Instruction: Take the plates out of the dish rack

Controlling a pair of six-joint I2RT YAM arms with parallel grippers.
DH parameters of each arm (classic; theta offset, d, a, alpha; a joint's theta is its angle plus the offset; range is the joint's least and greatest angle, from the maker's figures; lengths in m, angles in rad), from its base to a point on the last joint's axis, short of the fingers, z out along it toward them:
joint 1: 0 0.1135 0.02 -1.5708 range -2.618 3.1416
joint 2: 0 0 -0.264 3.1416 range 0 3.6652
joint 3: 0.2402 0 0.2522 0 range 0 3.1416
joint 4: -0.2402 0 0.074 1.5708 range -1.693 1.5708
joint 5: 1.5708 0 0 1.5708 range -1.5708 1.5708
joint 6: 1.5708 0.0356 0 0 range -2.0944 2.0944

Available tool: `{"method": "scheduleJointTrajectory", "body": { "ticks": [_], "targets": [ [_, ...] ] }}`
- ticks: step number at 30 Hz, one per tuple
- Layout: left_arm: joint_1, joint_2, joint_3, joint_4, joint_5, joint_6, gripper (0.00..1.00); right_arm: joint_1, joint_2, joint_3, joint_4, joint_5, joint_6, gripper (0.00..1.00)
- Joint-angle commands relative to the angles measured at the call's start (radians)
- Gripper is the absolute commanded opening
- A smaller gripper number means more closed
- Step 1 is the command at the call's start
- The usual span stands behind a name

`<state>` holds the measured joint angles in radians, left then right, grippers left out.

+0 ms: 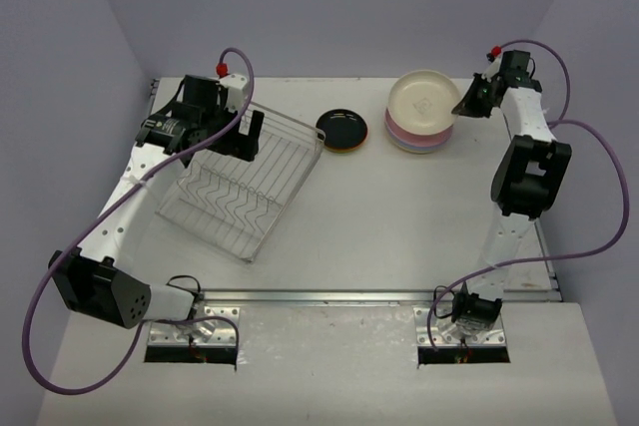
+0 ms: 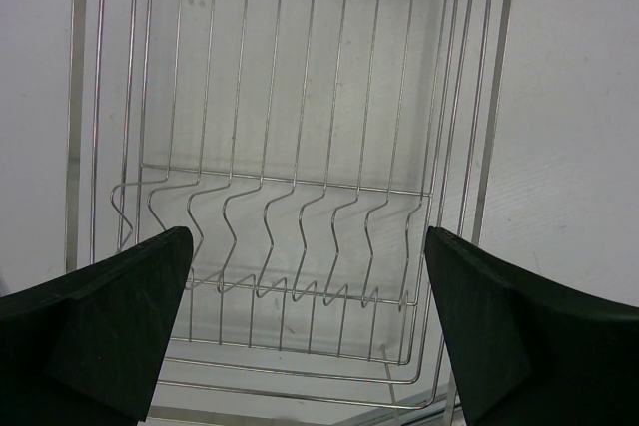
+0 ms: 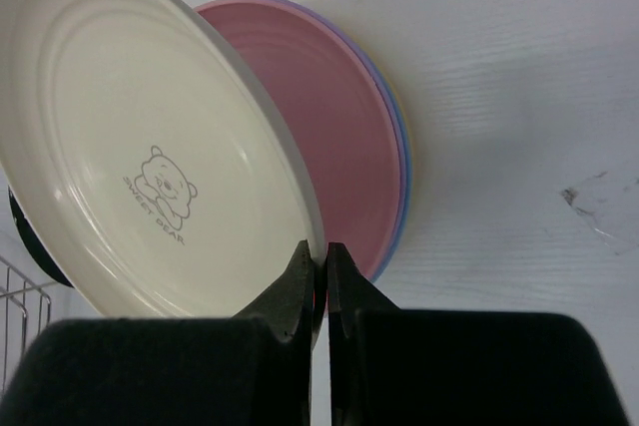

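Your right gripper pinches the rim of the glossy round cream plate, tilted over the smooth pink plate stack near the far right corner. Your left gripper spreads wide above the thin-barred silver wire dish rack, far left.

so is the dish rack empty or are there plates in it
Empty: only bare wire shows in the dish rack, left wrist and top views. The cream plate is outside, in the right end effector.
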<state>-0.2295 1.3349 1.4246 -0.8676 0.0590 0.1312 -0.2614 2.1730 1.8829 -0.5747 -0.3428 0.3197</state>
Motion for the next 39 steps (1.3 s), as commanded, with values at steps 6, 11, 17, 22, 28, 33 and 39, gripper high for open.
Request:
{"method": "scheduleJointTrajectory", "body": {
  "ticks": [6, 11, 17, 22, 28, 33, 39],
  "targets": [
    [0.010, -0.005, 0.009, 0.035, -0.012, -0.005, 1.00, 0.010, 0.074, 0.114, 0.021, 0.001, 0.034, 0.00],
    [0.010, -0.006, 0.007, 0.035, -0.015, -0.004, 1.00, 0.010, 0.083, 0.095, 0.030, -0.005, 0.029, 0.02],
    [0.010, -0.006, 0.009, 0.035, -0.024, -0.005, 1.00, 0.010, 0.085, 0.079, 0.032, -0.023, 0.018, 0.52],
    [0.012, -0.015, 0.011, 0.036, -0.032, -0.004, 1.00, 0.015, 0.029, 0.080, 0.008, -0.055, 0.001, 0.99],
    [0.021, -0.058, 0.004, 0.041, -0.007, -0.006, 1.00, 0.059, -0.162, 0.057, -0.052, -0.065, -0.071, 0.99],
    [0.035, -0.103, -0.005, 0.038, 0.087, -0.012, 1.00, 0.124, -0.455, -0.208, -0.004, -0.052, -0.138, 0.99],
    [0.093, -0.221, -0.085, 0.073, 0.148, -0.024, 1.00, 0.215, -0.860, -0.692, 0.078, -0.062, -0.169, 0.99]
  ]
}}
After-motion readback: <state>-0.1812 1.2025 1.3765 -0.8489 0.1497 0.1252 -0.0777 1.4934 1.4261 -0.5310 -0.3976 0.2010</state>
